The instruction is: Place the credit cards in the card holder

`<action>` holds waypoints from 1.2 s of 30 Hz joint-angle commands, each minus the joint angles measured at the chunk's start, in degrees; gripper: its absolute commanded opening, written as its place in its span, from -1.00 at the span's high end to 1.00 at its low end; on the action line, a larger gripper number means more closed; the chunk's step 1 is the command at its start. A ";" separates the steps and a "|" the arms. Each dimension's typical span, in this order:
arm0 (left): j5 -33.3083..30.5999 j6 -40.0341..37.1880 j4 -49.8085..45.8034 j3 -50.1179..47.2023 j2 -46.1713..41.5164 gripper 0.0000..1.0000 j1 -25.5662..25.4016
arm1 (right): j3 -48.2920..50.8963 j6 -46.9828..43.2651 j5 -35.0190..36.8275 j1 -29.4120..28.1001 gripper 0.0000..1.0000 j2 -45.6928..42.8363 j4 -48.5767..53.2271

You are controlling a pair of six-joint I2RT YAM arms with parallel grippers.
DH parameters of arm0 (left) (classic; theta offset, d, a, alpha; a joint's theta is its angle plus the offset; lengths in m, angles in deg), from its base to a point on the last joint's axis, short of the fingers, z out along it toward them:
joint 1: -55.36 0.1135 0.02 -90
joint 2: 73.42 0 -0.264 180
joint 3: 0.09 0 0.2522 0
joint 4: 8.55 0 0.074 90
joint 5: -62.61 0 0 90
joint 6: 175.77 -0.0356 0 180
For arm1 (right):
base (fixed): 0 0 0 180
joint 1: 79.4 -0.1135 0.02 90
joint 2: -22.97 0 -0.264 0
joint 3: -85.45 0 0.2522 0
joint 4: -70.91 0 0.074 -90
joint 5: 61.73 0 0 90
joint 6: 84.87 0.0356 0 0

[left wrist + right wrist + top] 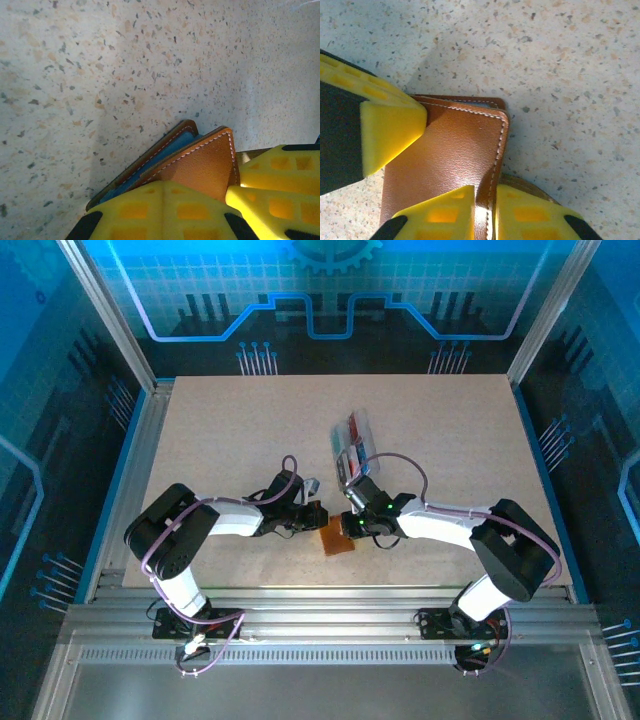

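Nearest to you, the two arms reach in from their bases at 6 o'clock and meet just short of the middle of the table (220,440). Between them sits the card holder (338,540), a brown leather wallet on the speckled top, partly under both wrists.

Your left gripper (226,192) comes at it from 9 o'clock and is shut against a leather flap. The flap runs up behind the yellow fingers (160,212), and blue lining shows along the layer beneath it.

Your right gripper (484,202) comes from 3 o'clock and is partly open around the wallet's stitched edge, which sits in the narrow slit between its pads (442,212). In the right wrist view, one finger of the left gripper touches the holder's corner at 9 o'clock.

Farther out, at 12 o'clock from the holder and apart from it, a clear tray (366,422) holds the credit cards (349,430). You cannot tell their number from here.
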 commanded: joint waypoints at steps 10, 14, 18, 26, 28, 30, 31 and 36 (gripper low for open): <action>-3.83 2.68 -3.97 -4.46 5.78 0.97 -2.34 | -1.46 0.94 -15.10 -1.59 0.65 2.55 -11.73; -3.98 3.03 -3.42 -4.66 6.09 0.97 -2.61 | -1.16 1.33 -15.48 -1.32 0.73 1.36 -12.55; -4.10 3.40 -2.99 -4.97 6.10 0.98 -2.70 | -0.78 1.82 -17.35 -0.63 0.81 0.88 -14.28; -0.10 3.29 -2.37 -5.63 1.29 0.76 -1.49 | 0.60 2.66 -13.20 0.89 1.00 -1.41 -11.76; 2.06 3.13 -2.41 -5.43 -0.77 0.63 -0.65 | 1.10 2.00 -11.07 1.34 1.00 -2.93 -9.47; 4.93 3.50 -1.73 -5.83 -2.88 0.52 0.60 | 1.33 1.18 -8.48 1.97 1.00 -4.71 -6.16; 6.79 4.16 -0.38 -6.34 -4.02 0.47 1.55 | 1.35 0.64 -7.05 2.30 1.00 -5.80 -4.23; 9.27 4.39 -1.75 -7.56 -10.59 0.28 3.87 | -0.20 -2.28 1.51 2.79 1.00 -10.67 7.21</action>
